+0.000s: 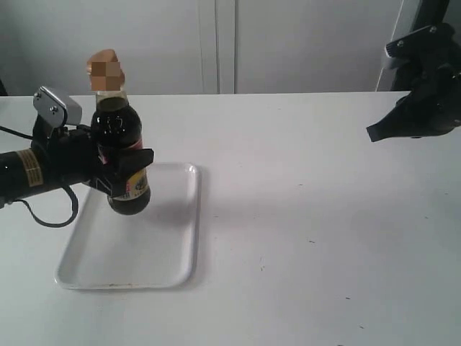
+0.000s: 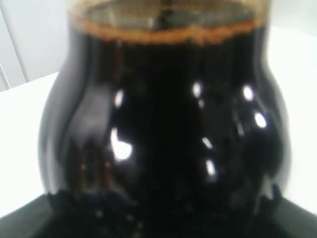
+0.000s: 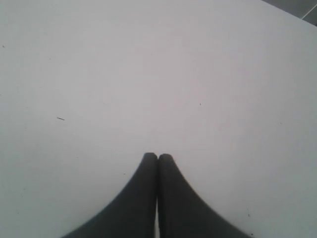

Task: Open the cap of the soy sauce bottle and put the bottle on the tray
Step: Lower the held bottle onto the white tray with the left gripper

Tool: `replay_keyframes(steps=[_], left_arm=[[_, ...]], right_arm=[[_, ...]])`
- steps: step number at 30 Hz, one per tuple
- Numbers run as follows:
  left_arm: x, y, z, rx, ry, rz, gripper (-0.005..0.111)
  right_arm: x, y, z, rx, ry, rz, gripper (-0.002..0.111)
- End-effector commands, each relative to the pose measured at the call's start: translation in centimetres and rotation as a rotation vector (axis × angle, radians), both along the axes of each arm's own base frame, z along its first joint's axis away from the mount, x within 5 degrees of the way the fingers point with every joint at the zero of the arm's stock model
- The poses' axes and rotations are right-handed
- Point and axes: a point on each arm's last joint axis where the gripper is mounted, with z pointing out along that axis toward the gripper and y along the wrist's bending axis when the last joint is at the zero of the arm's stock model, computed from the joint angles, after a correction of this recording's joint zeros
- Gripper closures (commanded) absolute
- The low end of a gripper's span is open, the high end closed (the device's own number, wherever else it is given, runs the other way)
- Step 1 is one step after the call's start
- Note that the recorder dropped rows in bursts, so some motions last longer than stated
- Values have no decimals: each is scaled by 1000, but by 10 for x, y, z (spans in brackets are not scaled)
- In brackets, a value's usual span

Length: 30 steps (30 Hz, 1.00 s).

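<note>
The soy sauce bottle [image 1: 119, 148], dark with a pink-and-yellow label, hangs upright above the far left part of the white tray [image 1: 169, 256]. My left gripper [image 1: 124, 164] is shut on its body from the left. Its orange-gold cap [image 1: 103, 63] sits at the top of the neck, partly blurred, so whether it is flipped up I cannot tell. In the left wrist view the bottle [image 2: 163, 134] fills the frame between the fingers, which show in the bottom corners. My right gripper [image 1: 374, 132] hovers far right above the table, shut and holding nothing; its fingertips [image 3: 150, 159] touch.
The white table [image 1: 302, 216] stretches between the tray and the right arm. A pale wall stands behind the table's far edge. A black cable [image 1: 50, 216] loops beneath the left arm.
</note>
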Motion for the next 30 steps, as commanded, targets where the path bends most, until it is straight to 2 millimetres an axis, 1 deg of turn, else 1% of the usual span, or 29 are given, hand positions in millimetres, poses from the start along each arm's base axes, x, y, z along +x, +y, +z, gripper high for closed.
replay_keyframes(steps=[1, 9, 23, 30], left_arm=[[-5, 1, 15, -79, -77, 9, 107], [-9, 1, 10, -60, -69, -11, 107], [-9, 1, 10, -3, -132, -29, 107], [-9, 0, 10, -7, -131, -24, 107]], right_arm=[[2, -2, -4, 5, 9, -13, 108], [2, -2, -5, 6, 15, -12, 108], [1, -2, -6, 9, 36, -3, 108], [0, -1, -6, 10, 41, -2, 108]])
